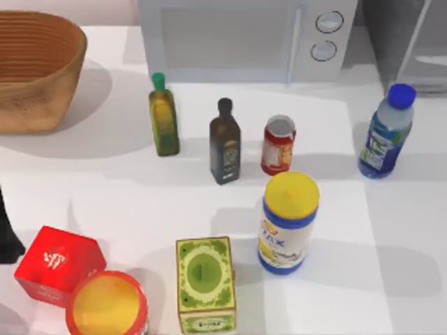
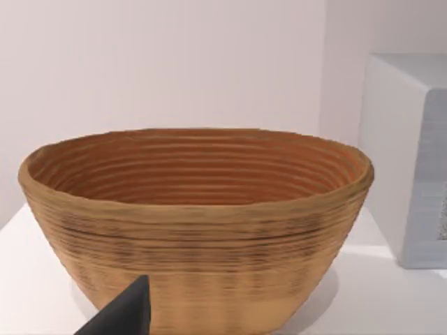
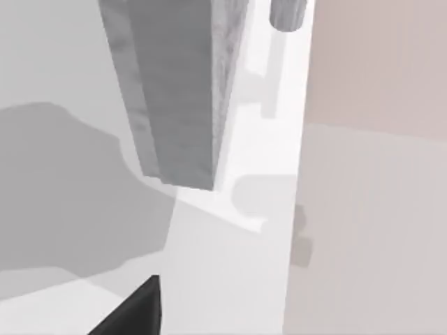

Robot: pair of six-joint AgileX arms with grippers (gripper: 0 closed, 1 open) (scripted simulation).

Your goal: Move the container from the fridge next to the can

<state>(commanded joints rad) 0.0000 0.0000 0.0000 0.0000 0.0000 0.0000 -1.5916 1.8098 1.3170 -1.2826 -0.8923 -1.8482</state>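
The container [image 1: 386, 132], a clear bottle with a blue cap and a blue-green label, stands upright on the white table at the right, just in front of the grey fridge [image 1: 408, 38]. The red can [image 1: 278, 145] stands near the table's middle, well to the container's left and apart from it. A dark part of my left gripper [image 2: 122, 314] shows in the left wrist view, facing the basket. My left arm [image 1: 5, 234] sits at the table's left edge. A dark part of my right gripper [image 3: 133, 310] shows near a grey fridge panel [image 3: 174, 91].
A white microwave [image 1: 237, 38] stands at the back and a woven basket [image 1: 35, 70] at the back left. An olive oil bottle [image 1: 163, 115] and a dark bottle [image 1: 225, 142] stand left of the can. In front are a yellow-lidded canister [image 1: 288, 223], a green box [image 1: 204, 283], a red box [image 1: 58, 265] and a red tub [image 1: 107, 303].
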